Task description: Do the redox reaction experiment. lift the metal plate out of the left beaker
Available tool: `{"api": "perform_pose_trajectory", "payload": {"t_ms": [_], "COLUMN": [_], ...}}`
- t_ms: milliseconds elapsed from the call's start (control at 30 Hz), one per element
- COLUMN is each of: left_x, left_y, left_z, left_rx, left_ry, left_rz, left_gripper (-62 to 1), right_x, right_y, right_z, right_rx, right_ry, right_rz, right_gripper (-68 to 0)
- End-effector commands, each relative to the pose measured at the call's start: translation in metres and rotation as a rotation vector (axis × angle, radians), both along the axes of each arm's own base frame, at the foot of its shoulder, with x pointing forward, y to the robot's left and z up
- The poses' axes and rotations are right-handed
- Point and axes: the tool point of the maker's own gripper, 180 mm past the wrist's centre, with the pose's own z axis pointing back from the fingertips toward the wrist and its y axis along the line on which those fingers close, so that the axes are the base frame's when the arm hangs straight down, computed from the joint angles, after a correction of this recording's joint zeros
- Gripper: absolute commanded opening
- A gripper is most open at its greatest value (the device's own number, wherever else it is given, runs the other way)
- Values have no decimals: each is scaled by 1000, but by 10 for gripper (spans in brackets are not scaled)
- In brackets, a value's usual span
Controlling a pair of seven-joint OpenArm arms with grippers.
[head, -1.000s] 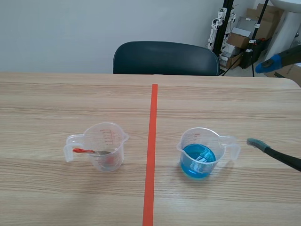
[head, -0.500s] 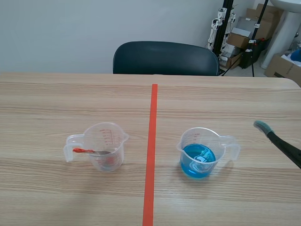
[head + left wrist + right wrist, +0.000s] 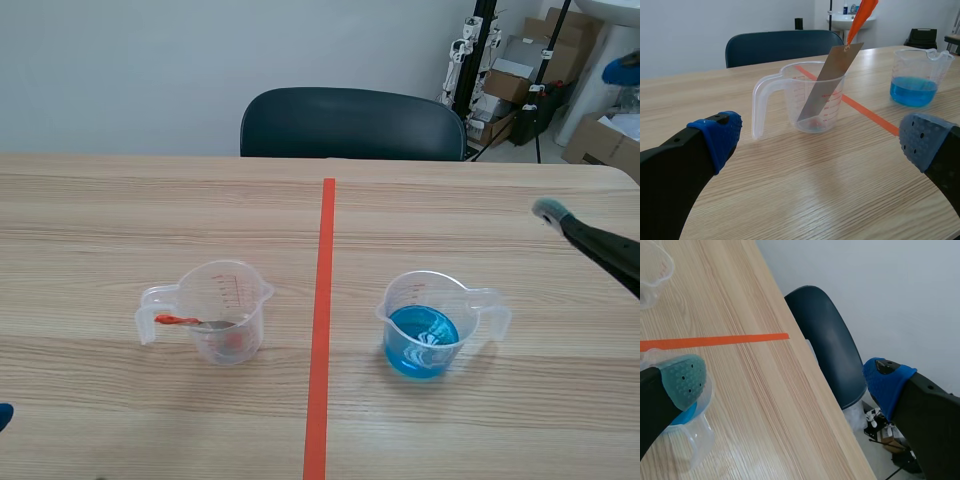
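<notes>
L hand [image 3: 820,142] spread, R hand [image 3: 786,379] too; L wrist cam shows metal plate [image 3: 827,82] tilted.

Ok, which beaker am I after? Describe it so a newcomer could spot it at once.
Start at the orange tape line running down the middle of the wooden table. Left of it stands a clear plastic beaker. Unlike the right beaker, which holds blue liquid, it has a grey metal plate with an orange tag leaning inside.

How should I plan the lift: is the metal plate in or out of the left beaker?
In. The metal plate leans inside the left beaker, top above rim.
</notes>
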Motion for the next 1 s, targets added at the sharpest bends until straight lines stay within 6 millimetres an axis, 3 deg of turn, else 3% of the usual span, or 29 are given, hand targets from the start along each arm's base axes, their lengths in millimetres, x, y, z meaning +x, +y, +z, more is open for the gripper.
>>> {"api": "perform_pose_trajectory", "payload": {"t_ms": [0, 200, 367, 633, 833, 967], "left_x": [1, 2, 2, 4, 5, 5], "left_y": [4, 4, 4, 4, 4, 4], "left_z": [7, 7, 7, 8, 8, 8], "left_rx": [-5, -5, -5, -5, -5, -5], "left_ry": [-29, -30, -31, -37, -39, -39], "left_rz": [3, 3, 3, 2, 2, 3], "left_gripper": [14, 14, 14, 14, 14, 14], "right_x": [7, 20, 12, 9, 4, -3], "right_y": [-1, -2, 8, 23, 42, 61], "right_z": [10, 2, -7, -2, -8, -25], "right_rx": [26, -3, -24, 0, 29, 10], "right_ry": [-24, -70, -65, -26, -15, -9], "right_rz": [-12, -86, -33, 61, 111, 156], "right_gripper": [4, 4, 4, 4, 4, 4]}}
